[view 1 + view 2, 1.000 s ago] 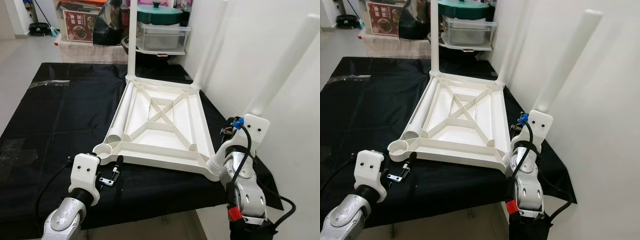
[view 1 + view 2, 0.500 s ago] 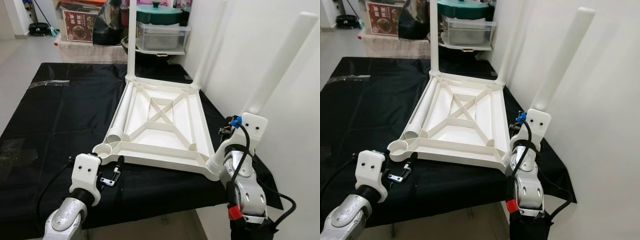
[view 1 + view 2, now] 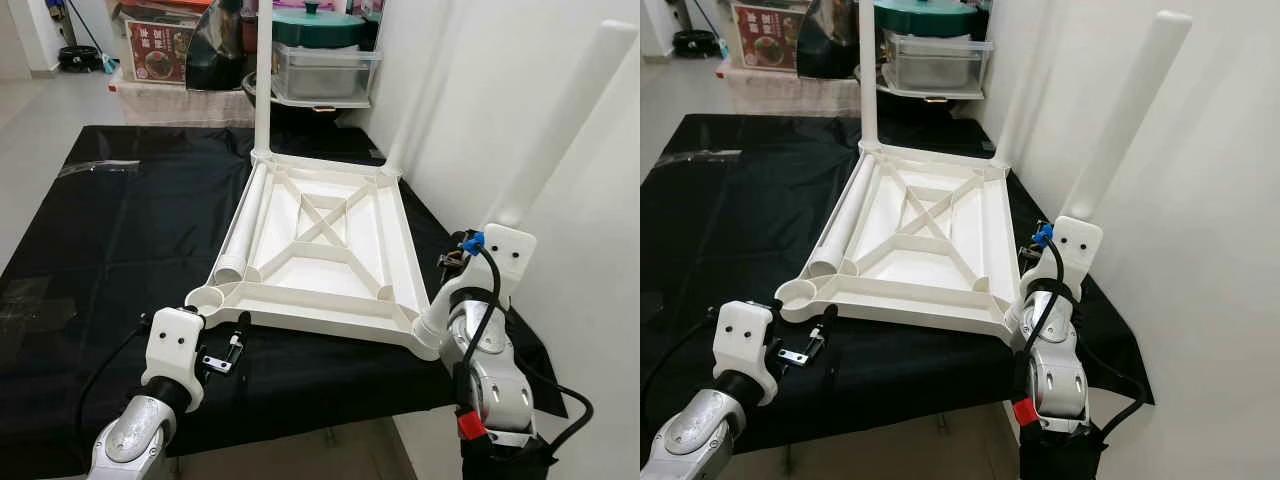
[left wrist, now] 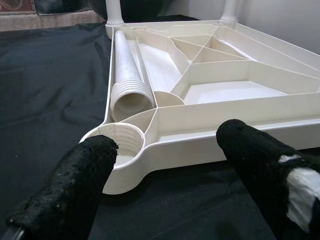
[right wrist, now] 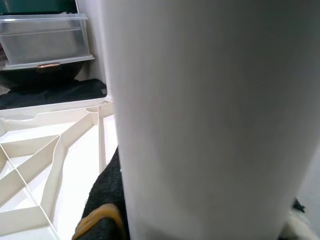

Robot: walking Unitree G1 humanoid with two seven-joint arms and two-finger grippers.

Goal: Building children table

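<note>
Left gripper [image 3: 238, 338]: fingers [image 4: 80, 185] spread apart, holding nothing, low over the black cloth [image 3: 120, 240] at the near edge of the table, pointed at the near-left corner of the white tabletop [image 3: 330, 250] and just short of it. Empty threaded socket [image 4: 122, 145] of that corner sits right behind the left fingertip in the left wrist view.

Right gripper [image 3: 455, 262]: at the near-right corner of the tabletop, closed around the lower part of a white leg [image 3: 560, 125]. Leg stands tilted, leaning up and away toward the white wall [image 3: 600, 300]; its base meets the near-right corner socket. Right wrist view shows the leg's white surface close up, with one dark finger [image 5: 102, 200] pressed against it.

Tabletop: white plastic, lying upside down on the black cloth, ribbed underside facing up with a cross of braces in the middle. Placed toward the right edge of the table.

Loose leg [image 3: 245, 225]: lying inside the tabletop along its left rim, threaded open end toward the near-left corner.

Fitted legs: one upright at the far-left corner [image 3: 263, 80], one upright at the far-right corner [image 3: 410, 110].

Background: clear storage box [image 3: 320, 72] with a green pot on top [image 3: 318, 28] beyond the far edge of the table.
</note>
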